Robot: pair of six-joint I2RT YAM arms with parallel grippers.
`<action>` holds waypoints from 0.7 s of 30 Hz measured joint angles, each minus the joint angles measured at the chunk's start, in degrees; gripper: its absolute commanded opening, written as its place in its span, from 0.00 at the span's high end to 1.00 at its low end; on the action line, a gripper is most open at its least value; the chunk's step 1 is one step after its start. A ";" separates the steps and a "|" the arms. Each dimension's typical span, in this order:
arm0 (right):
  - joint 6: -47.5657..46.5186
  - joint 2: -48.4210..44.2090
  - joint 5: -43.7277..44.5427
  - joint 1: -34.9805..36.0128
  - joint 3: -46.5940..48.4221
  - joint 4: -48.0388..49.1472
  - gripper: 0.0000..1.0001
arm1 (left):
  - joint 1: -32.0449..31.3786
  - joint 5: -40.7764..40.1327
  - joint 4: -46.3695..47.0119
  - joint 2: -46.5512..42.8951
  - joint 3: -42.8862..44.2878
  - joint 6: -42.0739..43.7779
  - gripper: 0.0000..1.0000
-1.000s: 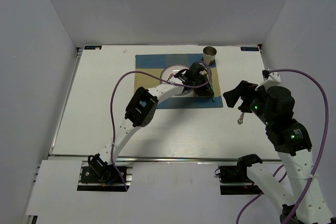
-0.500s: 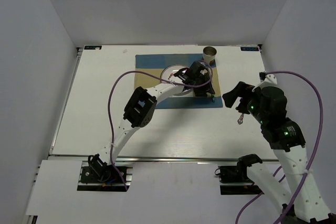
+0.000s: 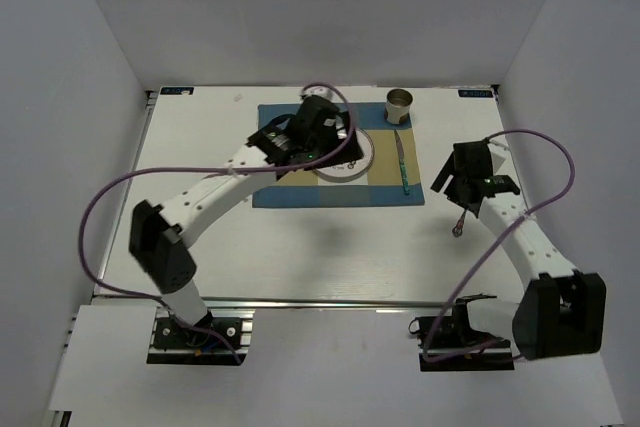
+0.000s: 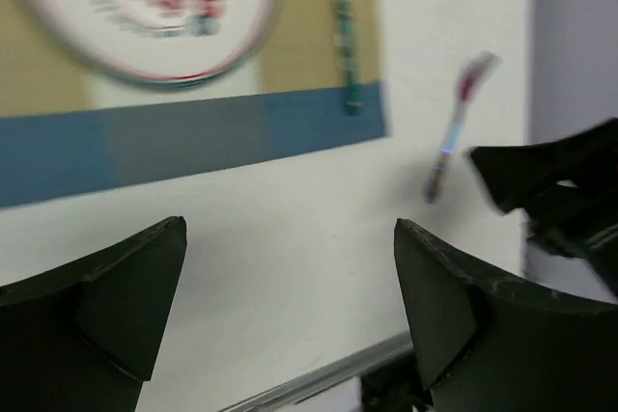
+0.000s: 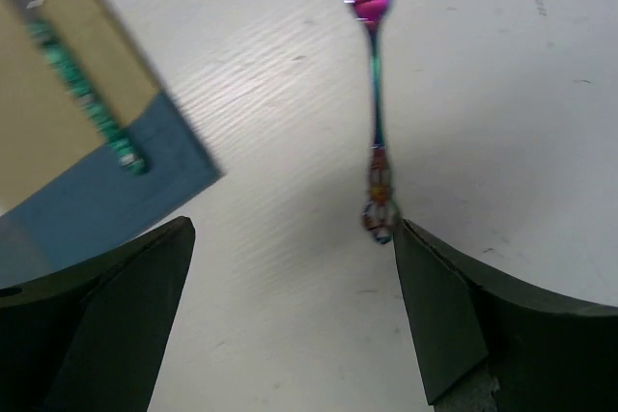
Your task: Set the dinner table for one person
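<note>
The white dinner table (image 3: 200,237) carries a blue-and-tan placemat (image 3: 300,192) with a patterned plate (image 4: 145,7) on it. A green-handled utensil (image 3: 402,162) lies along the mat's right strip, and a metal cup (image 3: 399,105) stands at the mat's far right corner. A rainbow-coloured fork (image 5: 377,94) lies on the bare table right of the mat. My left gripper (image 3: 335,152) hovers over the plate, open and empty. My right gripper (image 3: 455,187) hangs open just behind the fork (image 3: 459,222), whose handle end lies by the right finger (image 5: 463,325).
White walls close in the table on the left, back and right. A silver rail (image 3: 320,299) runs along the near edge, with both arm bases on the near side of it.
My left gripper opened, left the green-handled utensil on the mat and pulled back left over the plate. My right arm swung in over the fork.
</note>
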 measured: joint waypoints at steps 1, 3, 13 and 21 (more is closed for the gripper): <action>0.02 1.88 0.22 -2.08 -0.44 0.20 0.11 | 0.46 -2.99 -2.14 -2.95 -2.19 0.02 0.02; 0.22 4.70 0.17 -5.97 -1.01 0.72 0.11 | 1.88 -8.70 -5.86 -8.90 -7.74 0.13 0.02; -0.37 13.31 -1.62 -17.35 -4.70 7.45 0.11 | 6.84 -22.77 -18.86 -26.49 -31.17 6.64 0.02; -1.36 20.70 -4.15 -18.12 -3.23 10.73 0.15 | 8.35 -26.27 -18.88 -26.84 -38.53 10.38 0.02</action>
